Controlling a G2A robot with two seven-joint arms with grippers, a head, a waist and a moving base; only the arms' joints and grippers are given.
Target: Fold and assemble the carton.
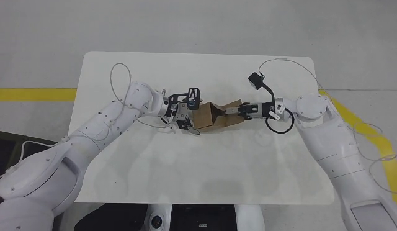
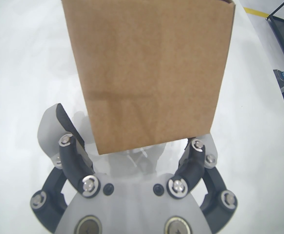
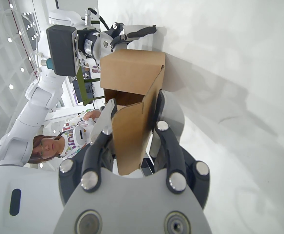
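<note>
Lying on its side, the carton (image 1: 214, 115) points its long way straight from one gripper to the other. Its open end faces the right gripper (image 1: 236, 111), and a loose flap (image 3: 129, 137) sticks out from that end, right in between this gripper's fingers. The fingers look pinched on the flap, one on each side of it.

The other end of the carton sits right in front of the left gripper (image 1: 189, 118). That gripper is spread wide and grips nothing. One finger (image 2: 67, 125) stands a little away from the carton's side, and the other finger is right at its corner.

Both grippers are very close to the carton, one at each end, and the carton rests on the white table (image 1: 248, 169) between them.

I think the flap needs to be pushed in toward the left gripper next. The carton may slide that way unless the left gripper holds it steady.
</note>
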